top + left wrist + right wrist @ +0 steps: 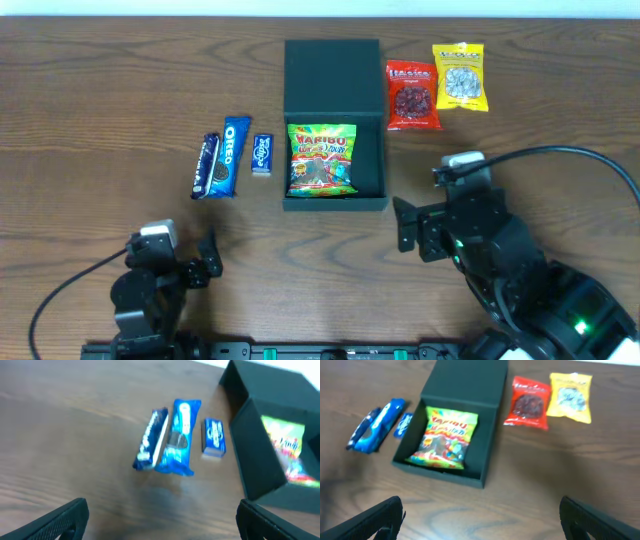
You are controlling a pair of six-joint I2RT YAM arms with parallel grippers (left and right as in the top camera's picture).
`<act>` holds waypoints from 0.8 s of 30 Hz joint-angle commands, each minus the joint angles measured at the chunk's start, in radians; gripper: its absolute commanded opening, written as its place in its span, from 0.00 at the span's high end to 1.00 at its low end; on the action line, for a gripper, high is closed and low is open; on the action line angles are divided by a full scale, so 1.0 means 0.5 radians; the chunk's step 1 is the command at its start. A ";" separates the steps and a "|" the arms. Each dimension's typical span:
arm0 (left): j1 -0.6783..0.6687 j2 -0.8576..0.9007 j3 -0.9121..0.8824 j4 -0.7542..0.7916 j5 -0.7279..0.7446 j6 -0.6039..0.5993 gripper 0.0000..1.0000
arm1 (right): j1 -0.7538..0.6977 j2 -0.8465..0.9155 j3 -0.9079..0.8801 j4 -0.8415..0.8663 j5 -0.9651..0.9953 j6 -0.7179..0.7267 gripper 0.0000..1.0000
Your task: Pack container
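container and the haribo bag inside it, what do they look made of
Container: probably rigid card or board, though plastic is possible. The finish is matte dark teal-green, and the flat lid and straight walls show no glare. Haribo bag: likely thin plastic film, judging by its bright print, slight sheen and soft, uneven outline.

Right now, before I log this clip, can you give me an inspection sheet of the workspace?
Surface: brown wooden table.
Job's things: container open, lid flat behind, Haribo bag inside; dark blue bar, Oreo pack and small Eclipse pack left of it; red packet and yellow packet right of it.
Clutter: nothing seen.
Jaws: left jaws open, empty; right jaws open, empty.
Cables: black cable by the left arm, another by the right.
Surroundings: pale strip beyond the far edge.
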 commanded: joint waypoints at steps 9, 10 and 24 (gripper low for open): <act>-0.009 1.254 0.882 0.132 -0.132 0.100 0.05 | -0.229 -0.002 0.021 0.038 0.118 -0.033 0.01; -0.031 1.369 0.971 0.133 -0.132 0.099 0.05 | -0.239 0.001 0.021 0.041 0.118 -0.034 0.01; -0.506 2.557 1.386 0.257 -0.040 0.248 0.05 | -0.275 0.080 0.021 0.031 0.118 -0.034 0.01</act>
